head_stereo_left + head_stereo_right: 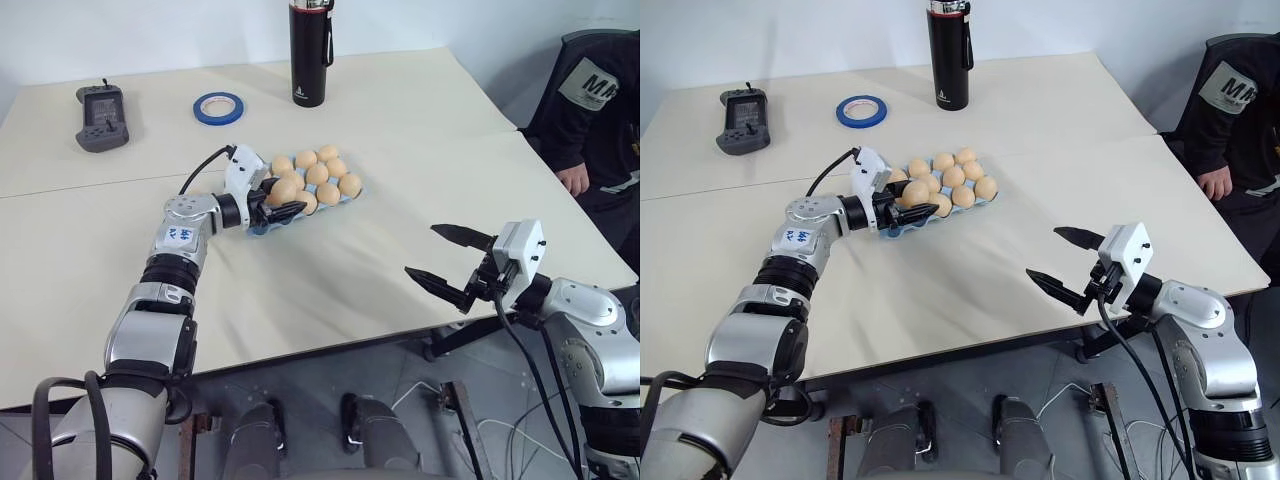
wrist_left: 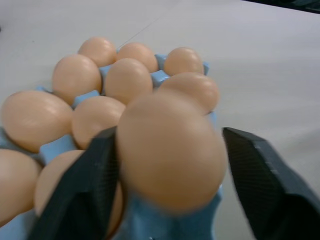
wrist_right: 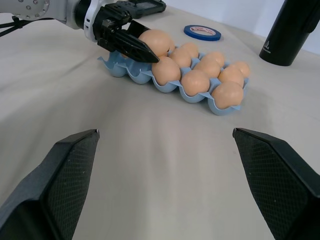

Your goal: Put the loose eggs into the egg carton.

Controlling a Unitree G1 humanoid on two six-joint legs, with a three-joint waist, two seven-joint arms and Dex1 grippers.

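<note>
Egg [image 2: 170,150] between parted fingers of left gripper [image 1: 283,201], over egg carton [image 1: 262,226] pocket at carton's 8 o'clock end; still gripped. Next: lower egg gently into pocket, then release. Right gripper [image 1: 448,258] spread, empty.

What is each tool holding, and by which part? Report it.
One egg. The left tool holds an egg between both fingers, above the carton; the right tool is open, empty.
</note>
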